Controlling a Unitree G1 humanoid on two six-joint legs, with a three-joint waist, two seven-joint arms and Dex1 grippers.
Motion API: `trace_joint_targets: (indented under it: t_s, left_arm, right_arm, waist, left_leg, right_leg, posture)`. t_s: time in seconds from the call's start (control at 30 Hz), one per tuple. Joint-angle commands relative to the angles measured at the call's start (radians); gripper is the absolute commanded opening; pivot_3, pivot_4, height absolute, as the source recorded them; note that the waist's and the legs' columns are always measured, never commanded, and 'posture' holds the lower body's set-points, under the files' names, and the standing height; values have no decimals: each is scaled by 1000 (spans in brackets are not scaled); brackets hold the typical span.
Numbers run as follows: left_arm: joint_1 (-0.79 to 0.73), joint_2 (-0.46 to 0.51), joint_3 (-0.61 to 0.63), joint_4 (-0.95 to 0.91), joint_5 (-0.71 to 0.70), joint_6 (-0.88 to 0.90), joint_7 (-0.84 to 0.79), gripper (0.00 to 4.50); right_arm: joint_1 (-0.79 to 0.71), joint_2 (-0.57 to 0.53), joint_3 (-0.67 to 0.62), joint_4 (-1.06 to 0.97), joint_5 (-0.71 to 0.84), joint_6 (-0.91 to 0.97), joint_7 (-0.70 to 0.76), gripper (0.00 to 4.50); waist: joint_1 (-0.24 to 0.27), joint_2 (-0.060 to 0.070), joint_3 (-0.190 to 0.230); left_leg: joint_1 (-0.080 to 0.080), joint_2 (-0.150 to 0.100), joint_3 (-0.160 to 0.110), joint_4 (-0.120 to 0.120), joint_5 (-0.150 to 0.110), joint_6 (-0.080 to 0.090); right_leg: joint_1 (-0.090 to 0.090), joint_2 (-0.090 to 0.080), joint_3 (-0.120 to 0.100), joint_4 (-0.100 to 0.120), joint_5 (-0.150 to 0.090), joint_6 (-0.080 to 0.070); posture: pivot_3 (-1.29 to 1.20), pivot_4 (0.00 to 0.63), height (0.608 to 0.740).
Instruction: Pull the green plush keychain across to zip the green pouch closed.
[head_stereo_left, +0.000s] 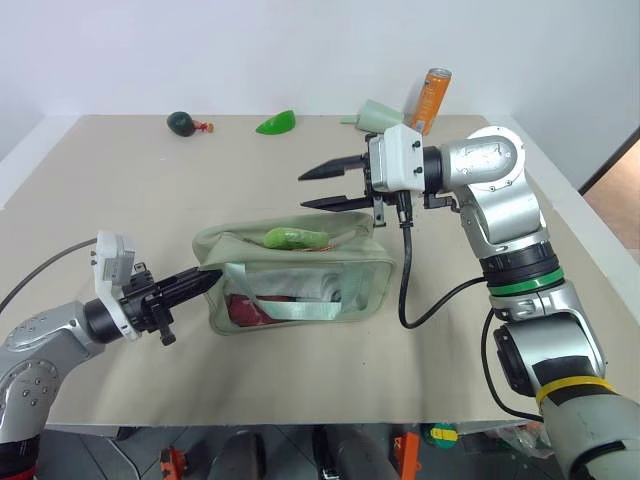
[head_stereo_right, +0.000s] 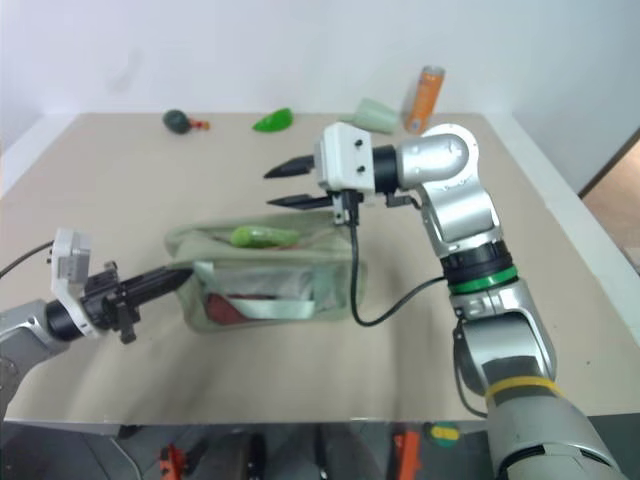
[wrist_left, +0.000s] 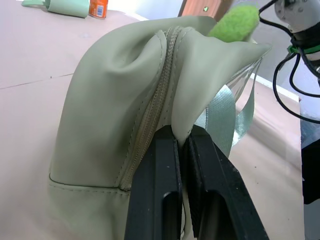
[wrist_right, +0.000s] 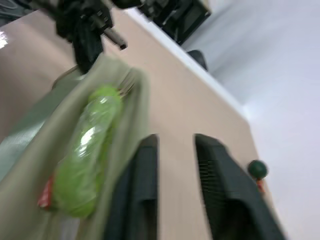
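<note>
The green pouch (head_stereo_left: 300, 290) lies mid-table, its clear window showing red and white contents. The green plush keychain (head_stereo_left: 295, 238) rests on top of the pouch along the zipper line and is also seen close up (wrist_right: 85, 150). My left gripper (head_stereo_left: 205, 277) is shut on the fabric at the pouch's left end, pinching it beside the zipper (wrist_left: 150, 115). My right gripper (head_stereo_left: 302, 190) hovers above the pouch's top, pointing left. Its fingers are open with nothing between them, clear of the keychain.
Along the table's far edge stand a dark green ball (head_stereo_left: 181, 122), a glossy green leaf-shaped piece (head_stereo_left: 276, 123), a pale green cone (head_stereo_left: 372, 116) and an orange can (head_stereo_left: 432, 98). A black cable (head_stereo_left: 405, 290) hangs from the right wrist beside the pouch.
</note>
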Motion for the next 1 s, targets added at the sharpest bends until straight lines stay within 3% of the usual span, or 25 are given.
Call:
trace_joint_targets:
  t_s: [0.03,0.6,1.0]
  left_arm:
    - [7,-1,-1,-19,3,-3,5,0]
    - [10,-8,-9,-21,8,-5,3,0]
    - [14,-9,-8,-28,6,-6,5,0]
  right_arm:
    - [-35,-17,-26,-9,13,18,16,2510]
    - [-13,-45,-17,-217,124,225,118,2510]
    - [10,3,25,-152,40,132,98,2510]
  waist:
    - [0,0,0]
    - [0,0,0]
    - [0,0,0]
  left_leg:
    - [0,0,0,0,0,0]
    - [0,0,0,0,0,0]
    - [0,0,0,0,0,0]
  right_leg:
    - [0,0,0,0,0,0]
    - [0,0,0,0,0,0]
    - [0,0,0,0,0,0]
  posture:
    - [0,150,740]
    - [0,150,740]
    - [0,150,740]
